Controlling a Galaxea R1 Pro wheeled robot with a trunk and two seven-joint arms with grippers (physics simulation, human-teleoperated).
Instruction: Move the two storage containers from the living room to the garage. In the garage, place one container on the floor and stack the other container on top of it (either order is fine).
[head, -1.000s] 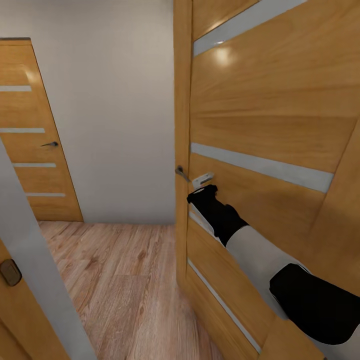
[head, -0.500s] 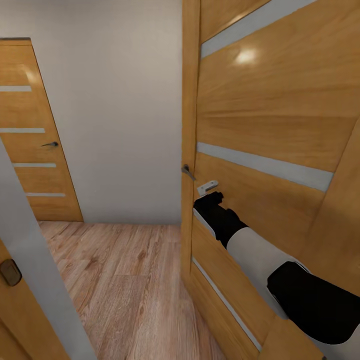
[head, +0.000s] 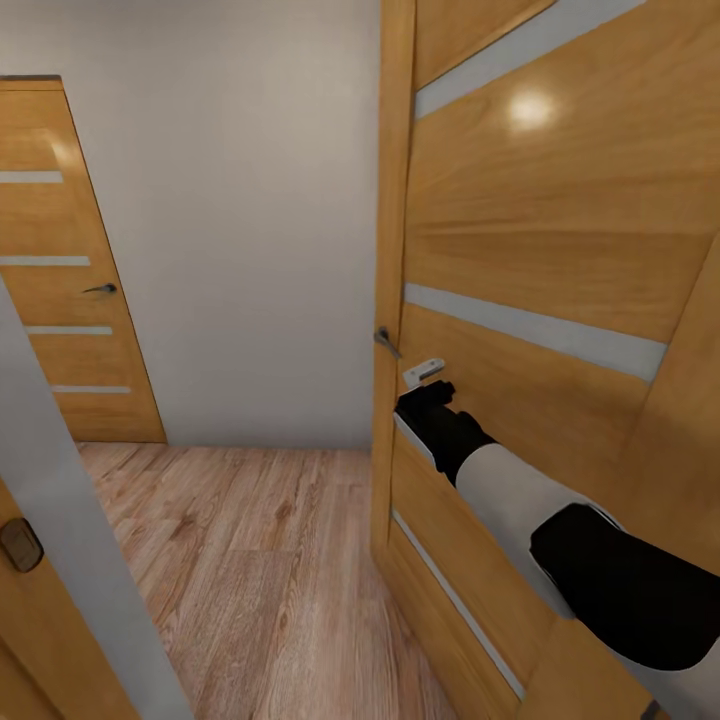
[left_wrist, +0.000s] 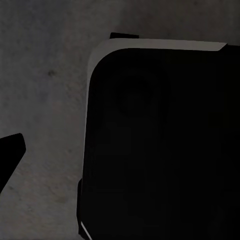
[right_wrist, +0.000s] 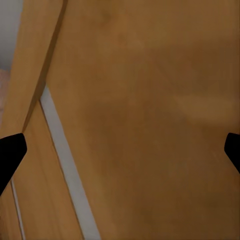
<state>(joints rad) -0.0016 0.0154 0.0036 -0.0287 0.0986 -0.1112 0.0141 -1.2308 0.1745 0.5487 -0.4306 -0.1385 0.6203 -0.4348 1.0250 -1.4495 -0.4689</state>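
— Jaws on the right gripper (head: 425, 378) stood spread wide against the honey-coloured panelled wooden door (head: 540, 250); the left's state I couldn't tell.

— Containers weren't visible. Fingertips might have skidded off sideways.

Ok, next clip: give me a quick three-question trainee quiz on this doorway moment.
1. True or false: the right gripper is up against the near wooden door.
2. Which floor lies beyond the door? A) light wood planks B) dark grey concrete C) carpet
3. Fill in: the far door on the left stands ____.

Key: 1. True; the right wrist view shows the fingers spread wide with door panel between them. 2. A, wood-plank floor. 3. Closed.
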